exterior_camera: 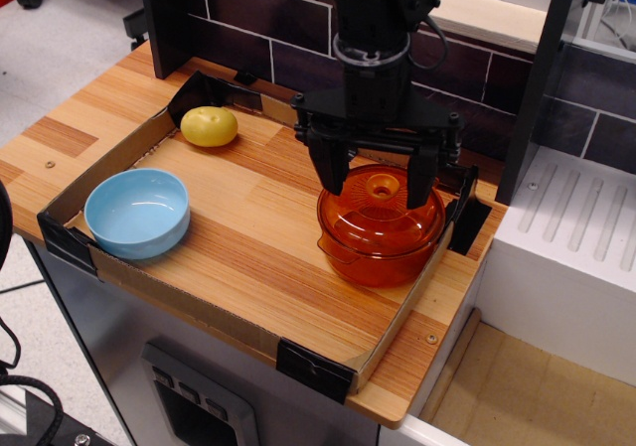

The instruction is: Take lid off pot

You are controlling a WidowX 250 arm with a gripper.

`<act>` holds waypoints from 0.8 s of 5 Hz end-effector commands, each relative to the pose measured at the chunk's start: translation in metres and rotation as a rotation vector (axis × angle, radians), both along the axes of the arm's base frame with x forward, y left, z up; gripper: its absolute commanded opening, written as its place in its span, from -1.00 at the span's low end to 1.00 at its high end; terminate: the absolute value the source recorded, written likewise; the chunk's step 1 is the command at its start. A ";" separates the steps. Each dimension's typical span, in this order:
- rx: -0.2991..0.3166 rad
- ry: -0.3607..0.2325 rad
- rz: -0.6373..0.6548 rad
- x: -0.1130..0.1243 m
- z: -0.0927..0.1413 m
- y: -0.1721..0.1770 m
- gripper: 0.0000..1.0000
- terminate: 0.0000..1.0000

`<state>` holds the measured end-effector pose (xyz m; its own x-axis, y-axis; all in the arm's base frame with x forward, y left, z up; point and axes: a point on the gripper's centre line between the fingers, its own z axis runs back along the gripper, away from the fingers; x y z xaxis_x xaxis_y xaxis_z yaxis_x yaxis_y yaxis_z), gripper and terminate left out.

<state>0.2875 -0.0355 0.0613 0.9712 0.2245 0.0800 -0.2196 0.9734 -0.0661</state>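
I see my gripper (379,190) spread wide, its two black fingers (332,175) straddling the ring knob of the lid (381,208), tips low over the dome. The lid sits on the pot (379,252) on the wooden counter (248,237). A blue bowl (137,212) and a yellow fruit (209,126) lie well apart to the left.

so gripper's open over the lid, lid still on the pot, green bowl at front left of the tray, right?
One thing is off: the bowl is light blue, not green, as the observation.image view shows. The rest stands: the gripper is open over the lid, which still sits on the pot.
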 end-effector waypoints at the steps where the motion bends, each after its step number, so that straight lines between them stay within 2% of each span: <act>1: 0.016 -0.053 -0.003 0.012 0.007 -0.003 -1.00 -1.00; 4: 0.010 -0.062 0.003 0.013 0.009 -0.001 -1.00 -1.00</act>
